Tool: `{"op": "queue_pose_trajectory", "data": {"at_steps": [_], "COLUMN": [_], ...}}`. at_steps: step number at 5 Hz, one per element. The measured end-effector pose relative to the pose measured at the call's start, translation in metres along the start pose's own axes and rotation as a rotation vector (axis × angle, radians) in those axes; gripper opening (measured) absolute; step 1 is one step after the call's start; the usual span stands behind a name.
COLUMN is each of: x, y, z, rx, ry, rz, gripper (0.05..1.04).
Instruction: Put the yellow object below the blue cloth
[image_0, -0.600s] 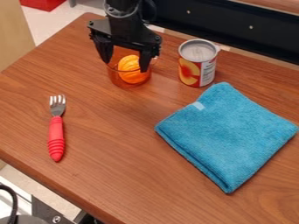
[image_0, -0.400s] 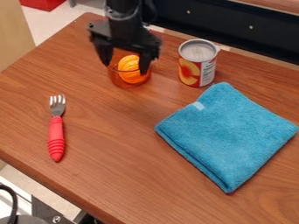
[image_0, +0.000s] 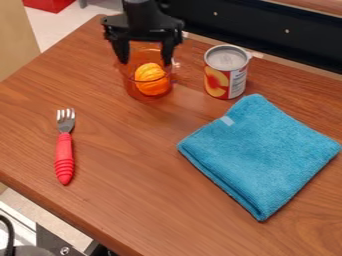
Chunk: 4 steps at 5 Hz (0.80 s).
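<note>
Upper left of centre in the frame: my gripper (image_0: 145, 59) hangs over the cup (image_0: 131, 89), fingers spread wide, one to each side of its mouth. Yellow object (image_0: 152, 80), more orange than yellow, sits down inside that see-through orange cup, below my fingertips. Cup wall rings it, so every sideways path off is blocked; the mouth faces up. Fruit can (image_0: 226, 72) upright just right of the cup, upper right of centre, near the top corner of the blue cloth (image_0: 260, 155) and a little above the straight line from cup to cloth. Cloth folded flat, right side of the frame, one corner aimed at the top edge, small pale tag by its upper left side. Fork (image_0: 64, 150) at far left, well apart from the cup, tines toward the top of the frame, red handle toward the bottom. All on the wooden table (image_0: 133, 200). Yellow object roundish, ribbed, ribs curving across its visible face; its long axis and which end leads, I cannot tell.
</note>
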<state>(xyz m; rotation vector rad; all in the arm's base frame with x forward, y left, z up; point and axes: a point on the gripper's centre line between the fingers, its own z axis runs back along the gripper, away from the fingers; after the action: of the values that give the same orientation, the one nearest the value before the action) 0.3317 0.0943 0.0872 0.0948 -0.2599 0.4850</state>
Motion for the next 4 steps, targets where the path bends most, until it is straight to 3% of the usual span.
{"op": "queue_pose_trajectory", "data": {"at_steps": [1,2,4], "x": [0.019,0.030,0.034], "y": [0.003,0.006,0.005], "z": [-0.010,-0.021,-0.034], "rx": [0.014,-0.009,0.007], "ry": [0.014,0.055,0.088], "rz": [0.153,0.254,0.337], "gripper": [1.000,1.000,1.000]}}
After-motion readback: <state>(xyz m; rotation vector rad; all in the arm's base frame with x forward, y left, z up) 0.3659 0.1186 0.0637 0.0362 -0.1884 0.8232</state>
